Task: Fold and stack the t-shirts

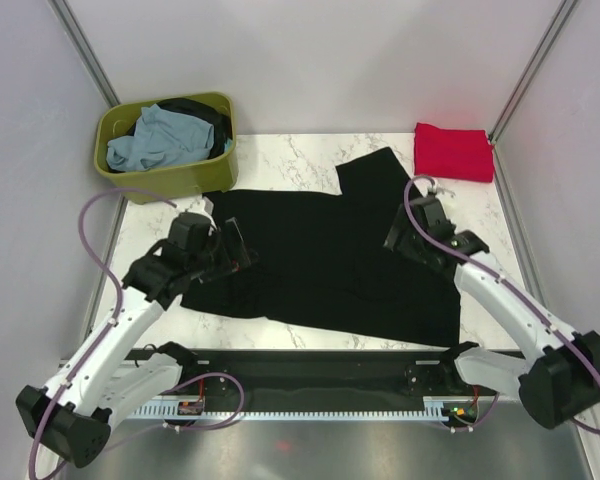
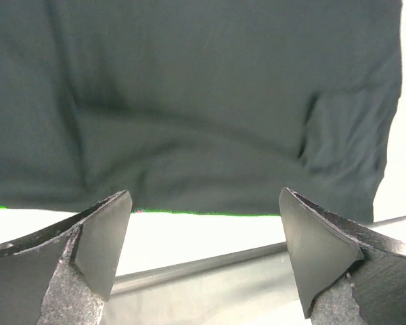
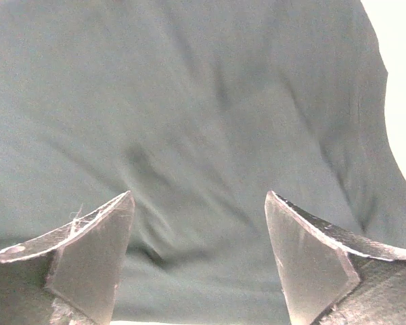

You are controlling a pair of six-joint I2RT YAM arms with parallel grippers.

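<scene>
Marble table (image 1: 280, 160), black t-shirt (image 1: 320, 262) beneath right hand (image 3: 198, 196)

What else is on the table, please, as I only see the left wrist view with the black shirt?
Observer: A folded red shirt lies at the far right corner, apart from the black shirt.
Operator: Are there more shirts to do?
Observer: Yes, a green tub at the far left corner holds a pale blue shirt and some dark cloth behind it.
Operator: And where is the right gripper?
Observer: The right gripper is over the black shirt's right side, jaws open, holding nothing.
</scene>
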